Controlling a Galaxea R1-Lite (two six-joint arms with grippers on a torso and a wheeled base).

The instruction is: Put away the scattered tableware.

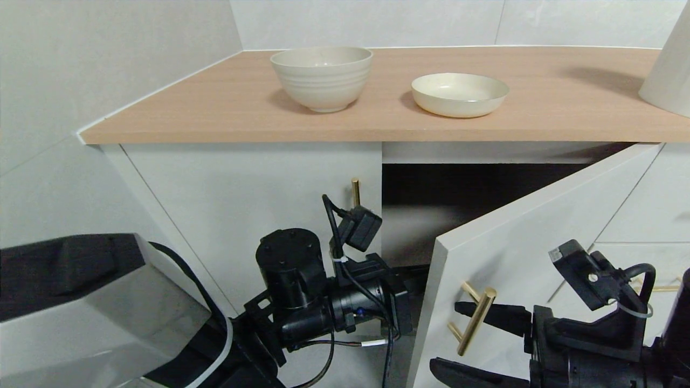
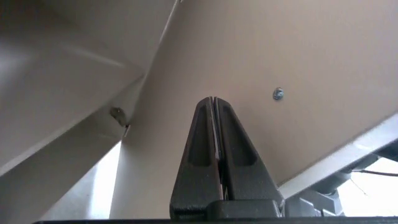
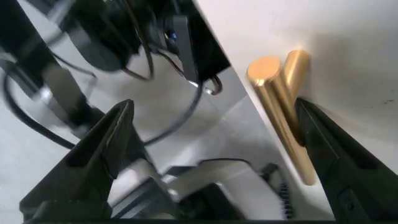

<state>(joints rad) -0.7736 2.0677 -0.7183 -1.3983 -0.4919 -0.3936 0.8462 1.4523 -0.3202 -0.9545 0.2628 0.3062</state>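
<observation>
Tableware sits up on the wooden countertop point(image 1: 566, 108): deep ribbed bowl point(image 1: 322, 77) toward the left, shallow dish point(image 1: 460, 94) just to its right, apart, both upright and cream coloured. Tall white object point(image 1: 668, 70) at the counter's far right edge, cut off, can't tell what it is. Below the counter the left cabinet door point(image 1: 242, 215) is closed, with a brass handle point(image 1: 356, 192) at its inner edge. The right cabinet door point(image 1: 517, 237) is swung open toward the robot, dark opening behind it. Right gripper point(image 1: 447, 337) is low in front of the open door, jaws spread wide, straddling the door's brass bar handle point(image 1: 474, 320). Right wrist view: the handle point(image 3: 283, 106) lies between the fingers, right against one finger point(image 3: 329, 155), the other finger well off it; not clamped. Left arm point(image 1: 334, 302) is low by the open door's free edge, pointing in behind it. Left gripper point(image 2: 214, 155) is clenched, fingers pressed flat together with nothing between them, tips close to a pale panel with a small screw point(image 2: 278, 94); contact can't be told.
</observation>
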